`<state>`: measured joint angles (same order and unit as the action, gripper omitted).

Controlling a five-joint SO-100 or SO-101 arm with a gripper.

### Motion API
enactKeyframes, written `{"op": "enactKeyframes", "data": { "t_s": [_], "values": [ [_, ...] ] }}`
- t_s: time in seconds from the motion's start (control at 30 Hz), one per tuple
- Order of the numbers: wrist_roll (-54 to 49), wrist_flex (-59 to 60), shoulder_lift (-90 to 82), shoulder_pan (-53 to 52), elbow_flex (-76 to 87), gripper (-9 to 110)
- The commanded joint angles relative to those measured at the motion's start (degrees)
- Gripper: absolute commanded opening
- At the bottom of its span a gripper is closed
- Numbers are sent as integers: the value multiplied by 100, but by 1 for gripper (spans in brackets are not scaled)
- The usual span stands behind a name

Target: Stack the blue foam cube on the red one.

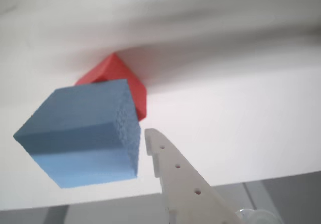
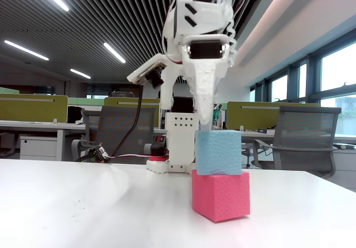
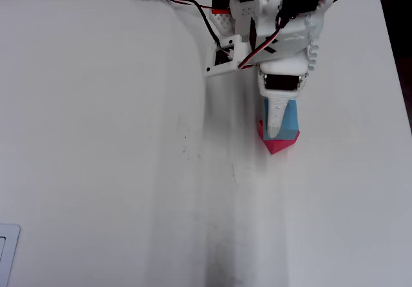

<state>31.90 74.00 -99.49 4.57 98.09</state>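
A pinkish-red foam cube (image 2: 220, 196) sits on the white counter (image 2: 83, 209) at the front of the fixed view, its porous faces turned corner-on. The light blue foam cube (image 2: 218, 152), slightly smaller and sharp-edged, rests on top of it, twisted a little out of line. The robot's white hand (image 2: 204, 127) points down at the blue cube's top left edge; whether its fingers press the foam cannot be told. Behind stand the arm's base (image 2: 179, 142), office chairs (image 2: 119, 132) and desks.
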Motion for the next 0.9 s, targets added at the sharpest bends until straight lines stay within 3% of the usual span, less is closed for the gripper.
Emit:
{"op": "enactKeyframes", "data": {
  "t_s": [0.0,0.4,0.87],
  "values": [
    [18,70,-536,53,-316,39],
    [-26,123,-2364,35,185,35],
    [-176,-765,-5229,-229,2733,26]
  ]
}}
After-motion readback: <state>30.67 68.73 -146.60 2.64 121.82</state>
